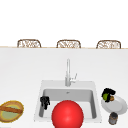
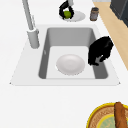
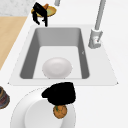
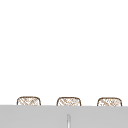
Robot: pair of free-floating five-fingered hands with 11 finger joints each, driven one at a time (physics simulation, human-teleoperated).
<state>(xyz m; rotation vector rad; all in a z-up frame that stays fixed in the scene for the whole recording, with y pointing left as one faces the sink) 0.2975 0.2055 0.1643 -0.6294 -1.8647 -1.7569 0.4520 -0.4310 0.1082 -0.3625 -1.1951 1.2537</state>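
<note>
A white kitchen surface (image 1: 22,75) held a sink (image 1: 40,100) with a tall faucet (image 1: 67,72) behind it. The right hand (image 1: 108,94) sat over the plate (image 1: 120,107) right of the sink, fingers curled round a small green fruit (image 1: 107,96). The left side view showed the fruit (image 2: 67,14) cupped between fingers and thumb just above the plate (image 2: 80,16), seemingly carried by the grip and not by the plate. A dark jar (image 1: 113,118) stood just beside the plate, nearer the camera.

The left hand (image 1: 45,101) hung idle over the sink's left edge, fingers curled downward, grasping nothing. From the front a red ball showed before the sink; from the left side, a white bowl (image 2: 70,64) faced up in the basin. Far left, a basket (image 1: 5,113) held a brown loaf (image 1: 11,109). Three woven chair backs (image 1: 29,43) lined the far edge.
</note>
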